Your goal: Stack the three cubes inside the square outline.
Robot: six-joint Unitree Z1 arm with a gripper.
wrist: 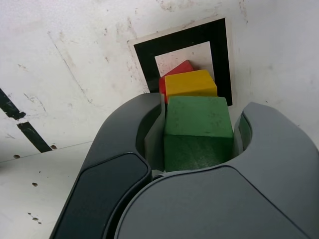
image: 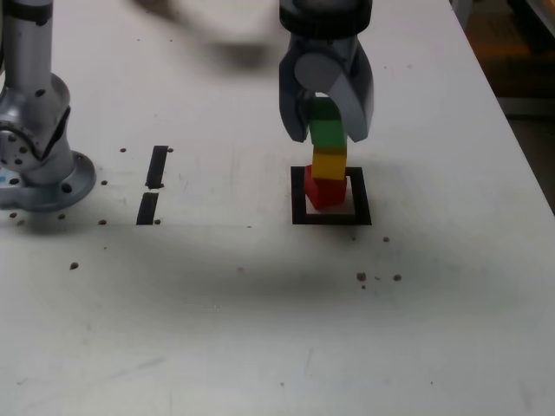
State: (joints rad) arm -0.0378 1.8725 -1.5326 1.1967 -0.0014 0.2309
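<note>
Centre frame, exterior view: red cube (image: 324, 191) inside the square outline (image: 330, 218), yellow cube (image: 329, 163) on it, green cube (image: 328, 130) topmost, grasped by the gripper (image: 326, 130). Final placement; next, release and rise straight without nudging the stack.

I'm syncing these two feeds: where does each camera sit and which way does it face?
Exterior view: off the arm, looking down across the white table at the claw, with the arm's base at its left.
Wrist view: on the wrist, looking down past the claw's fingers.
Shared: green cube, yellow cube, red cube, square outline.
</note>
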